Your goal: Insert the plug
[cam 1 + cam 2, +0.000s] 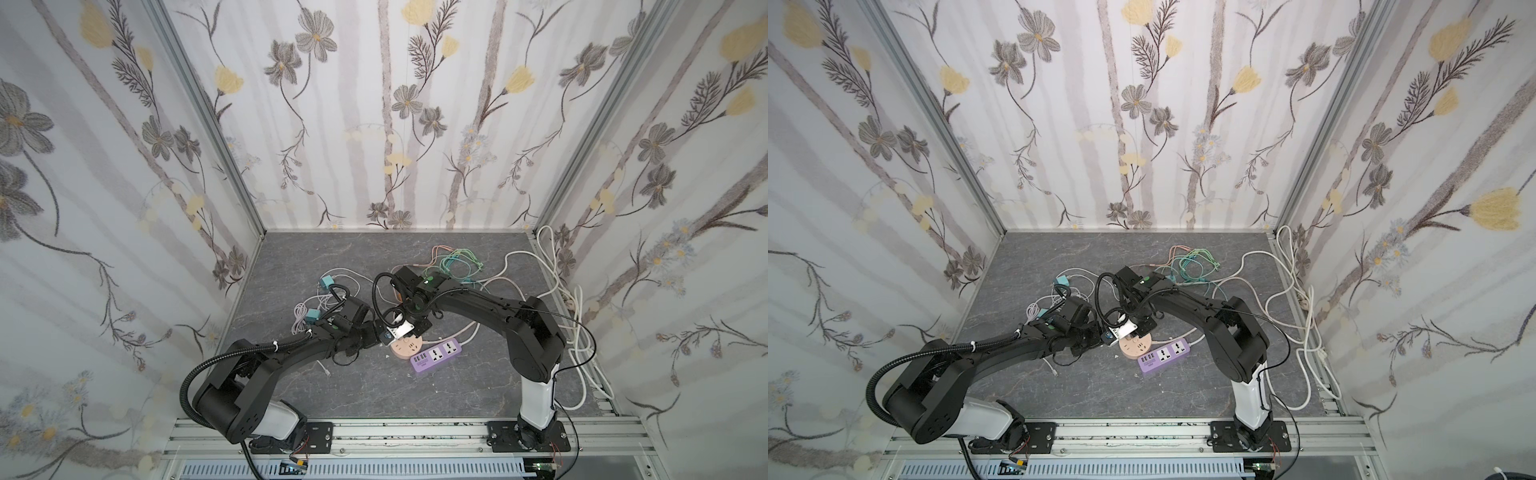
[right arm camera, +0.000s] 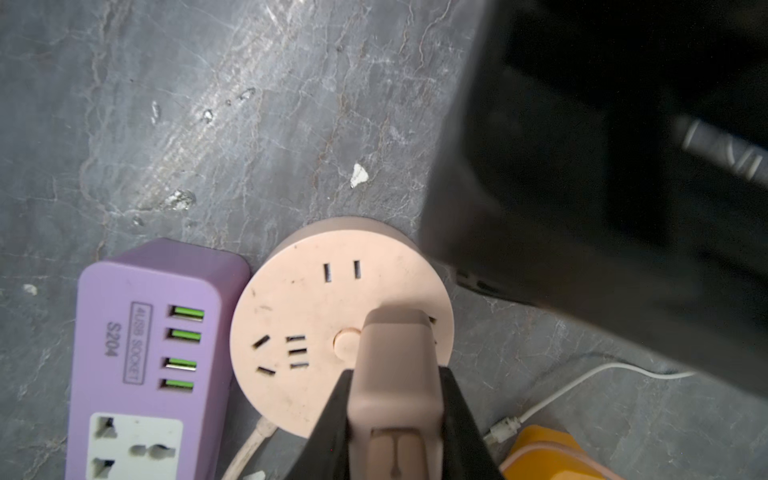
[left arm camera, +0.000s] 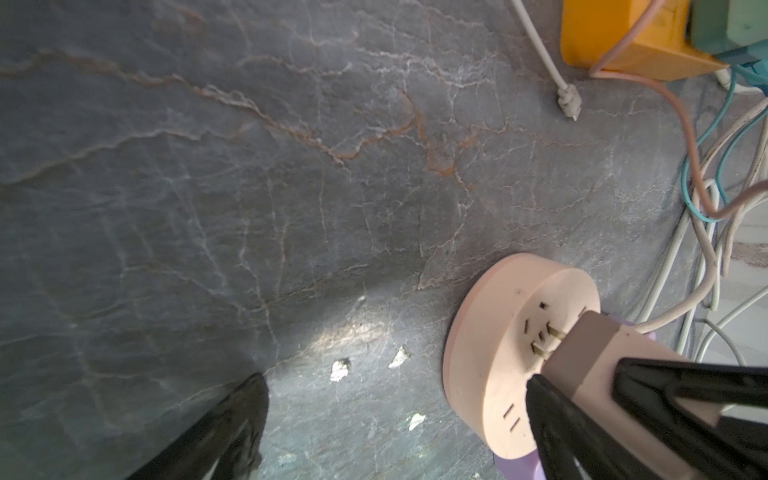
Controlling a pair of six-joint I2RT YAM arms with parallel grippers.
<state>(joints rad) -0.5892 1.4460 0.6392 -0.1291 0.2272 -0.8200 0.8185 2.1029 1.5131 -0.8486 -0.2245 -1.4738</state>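
Observation:
The plug is a pale pink block, and my right gripper is shut on it with a black finger on either side. It hangs tilted over the round pink socket. In the left wrist view the plug's brass prongs reach the slots in the socket's face, and most of their length shows. My left gripper stands open beside the socket with only table between its fingers. In both top views the two grippers meet over the socket.
A purple power strip lies against the round socket. An orange block sits close by. Teal adapters and tangled coloured cables lie farther back. White cables run along the right wall.

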